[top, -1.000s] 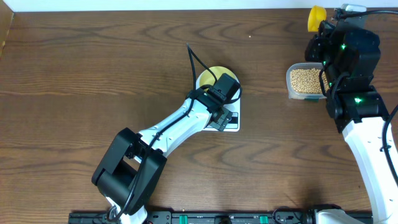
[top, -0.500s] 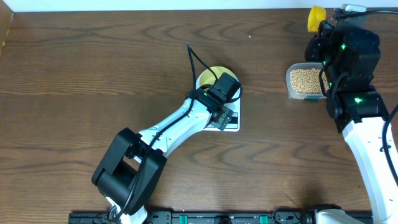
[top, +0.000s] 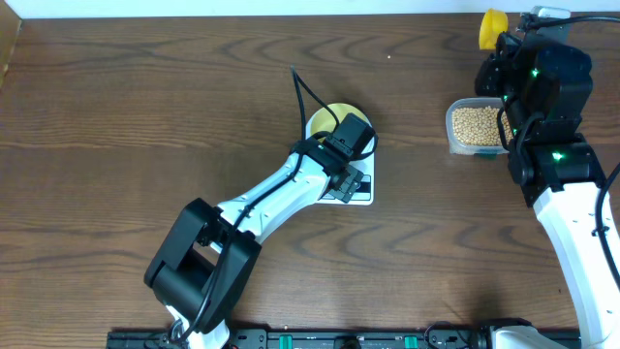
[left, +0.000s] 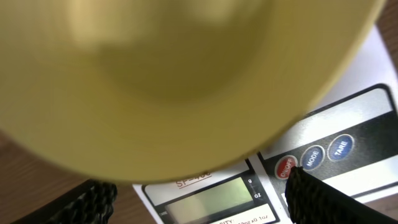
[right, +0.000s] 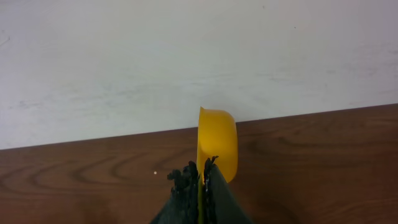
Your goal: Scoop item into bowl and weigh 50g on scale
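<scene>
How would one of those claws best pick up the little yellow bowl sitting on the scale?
Probably by its rim. The bowl sits upright and open-topped on the scale, so a gripper coming straight down could pinch the thin wall, one finger inside and one outside. The far edge looks freest, since the left gripper hovers at the near side, over the scale's buttons.

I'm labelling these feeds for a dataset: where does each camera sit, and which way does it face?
Overhead: above the table, facing straight down; both arms and the beans show.
Left wrist: just above the bowl and scale, facing down; left gripper fingers apart at the bottom corners.
Right wrist: looks level toward the white wall; right gripper shut on the yellow scoop.
Shared: overhead and left wrist both see bowl and scale; overhead and right wrist, the scoop.
</scene>
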